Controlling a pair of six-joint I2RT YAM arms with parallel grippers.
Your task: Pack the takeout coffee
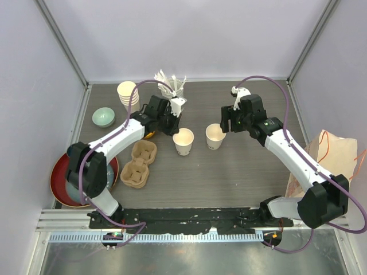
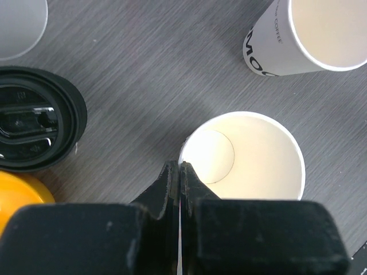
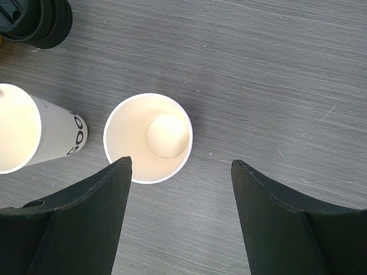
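Two small white paper cups stand open on the table, neither with a lid; no capped cup shows. The left cup (image 1: pixel 183 141) has my left gripper (image 1: pixel 172 127) at its rim. In the left wrist view my left gripper (image 2: pixel 180 166) is shut, pinching that cup's (image 2: pixel 246 154) near wall. The right cup (image 1: pixel 215 136) shows in the right wrist view (image 3: pixel 148 137). My right gripper (image 3: pixel 182 162) is open above it, its left finger over the cup's near rim. In the top view my right gripper (image 1: pixel 225 126) hangs just behind that cup.
Stacked black lids (image 2: pixel 34 126) and an orange thing (image 2: pixel 23 195) lie left of the held cup. A cardboard cup carrier (image 1: pixel 137 166), a stack of cream cups (image 1: pixel 127 94), a cup of stirrers (image 1: pixel 172 86), a teal bowl (image 1: pixel 104 117), a red plate (image 1: pixel 60 183) and a paper bag (image 1: pixel 332 154) surround them.
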